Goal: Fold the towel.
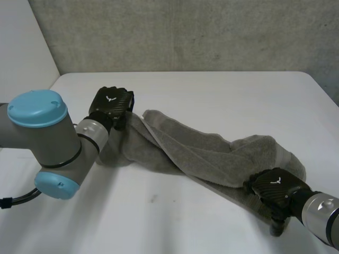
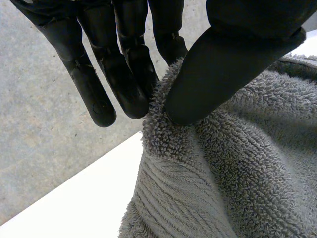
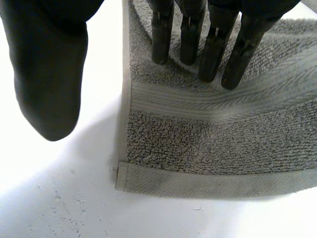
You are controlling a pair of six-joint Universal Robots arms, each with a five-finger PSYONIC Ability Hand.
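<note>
Fold not yet begun, as I read it from my remote station: the grey terry-cloth towel [image 1: 212,153] lies rumpled in a long diagonal rope across the white counter [image 1: 212,90], running from far left to near right, with no clean crease or squared layer anywhere on it; the left hand [image 1: 110,106] is at the towel's far-left end, where my left wrist view shows the pile pinched between the thumb [image 2: 218,74] and the fingers [image 2: 119,74], so that end is held; the right hand [image 1: 275,190] sits at the near-right end, its straight fingers [image 3: 213,49] resting flat on the cloth just behind the hemmed corner [image 3: 124,181], the thumb [image 3: 47,74] off to the side over bare counter and gripping nothing. I judge that everything is left to do: take hold of the near-right corner, pull the cloth out flat, then bring one end over the other.
</note>
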